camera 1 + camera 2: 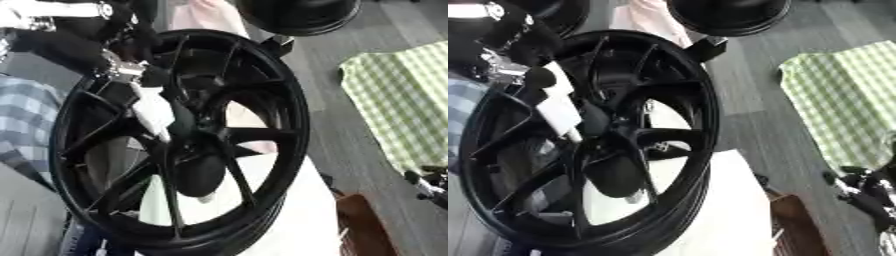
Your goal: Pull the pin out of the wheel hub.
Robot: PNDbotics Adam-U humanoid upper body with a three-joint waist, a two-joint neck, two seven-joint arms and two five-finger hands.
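A big black wheel hub point(262, 90) with thin spokes lies face up and fills the middle of both views. A white pin point(559, 107) slants down toward the hub's centre point(614, 145), its lower tip between the spokes. My left hand point(522, 60), black with silver parts, comes in from the upper left, and its fingers are curled round the pin's upper end. My right hand point(861, 192) shows only as a dark shape at the lower right edge, well away from the hub.
The hub rests on a white surface point(302, 220). A second black wheel point(297, 15) lies at the top. A green checked cloth point(402, 100) covers the right side over grey floor. Blue checked fabric point(26, 115) is at the left; a brown object point(363, 227) is at the lower right.
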